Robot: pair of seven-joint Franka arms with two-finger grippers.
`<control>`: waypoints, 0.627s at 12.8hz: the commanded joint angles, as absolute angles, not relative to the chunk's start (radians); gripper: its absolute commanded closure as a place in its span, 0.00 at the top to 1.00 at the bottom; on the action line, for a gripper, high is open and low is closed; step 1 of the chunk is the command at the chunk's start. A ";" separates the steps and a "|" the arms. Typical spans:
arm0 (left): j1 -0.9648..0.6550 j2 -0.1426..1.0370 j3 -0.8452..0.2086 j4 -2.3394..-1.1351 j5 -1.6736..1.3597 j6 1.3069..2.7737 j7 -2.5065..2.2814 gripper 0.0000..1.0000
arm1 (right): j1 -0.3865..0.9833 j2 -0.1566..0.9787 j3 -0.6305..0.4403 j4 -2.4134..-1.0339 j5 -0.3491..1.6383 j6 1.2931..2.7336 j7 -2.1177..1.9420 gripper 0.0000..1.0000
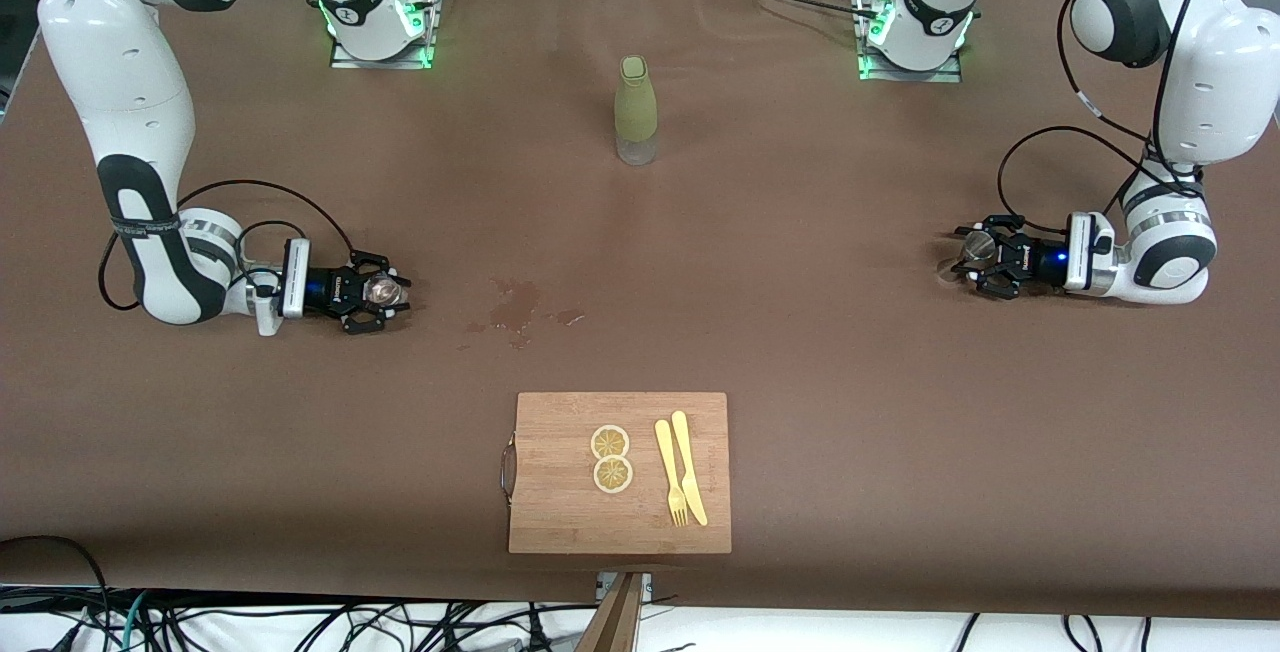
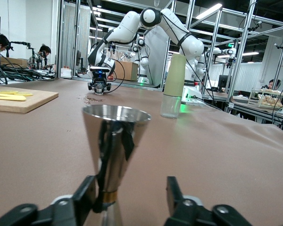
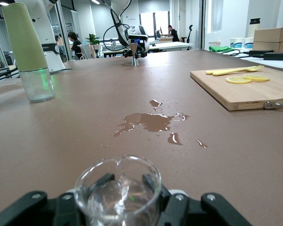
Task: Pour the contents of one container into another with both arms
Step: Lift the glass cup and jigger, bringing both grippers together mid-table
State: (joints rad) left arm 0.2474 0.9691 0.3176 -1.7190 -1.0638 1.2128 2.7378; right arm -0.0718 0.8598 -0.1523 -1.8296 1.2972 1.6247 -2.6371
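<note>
A steel jigger (image 1: 976,248) (image 2: 115,136) stands upright on the table toward the left arm's end. My left gripper (image 1: 965,254) (image 2: 129,186) lies low around it, open: one finger touches the jigger's waist and the other stands well apart. A small clear glass cup (image 1: 381,286) (image 3: 118,188) sits toward the right arm's end, with my right gripper (image 1: 390,289) (image 3: 127,180) still partly open and closing around it. A bottle (image 1: 636,112) (image 2: 173,84) (image 3: 28,52) with a pale green sleeve and clear base stands between the two arm bases.
A liquid spill (image 1: 515,307) (image 3: 146,121) wets the table's middle. A wooden cutting board (image 1: 560,502) (image 3: 245,92) near the front camera carries two lemon slices (image 1: 610,458), a yellow fork (image 1: 668,472) and knife (image 1: 690,477).
</note>
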 commanded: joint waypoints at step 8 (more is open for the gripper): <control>0.168 0.951 0.322 -1.704 -1.133 1.201 2.821 0.00 | -0.067 0.841 -0.133 -1.782 1.350 1.611 -2.550 0.16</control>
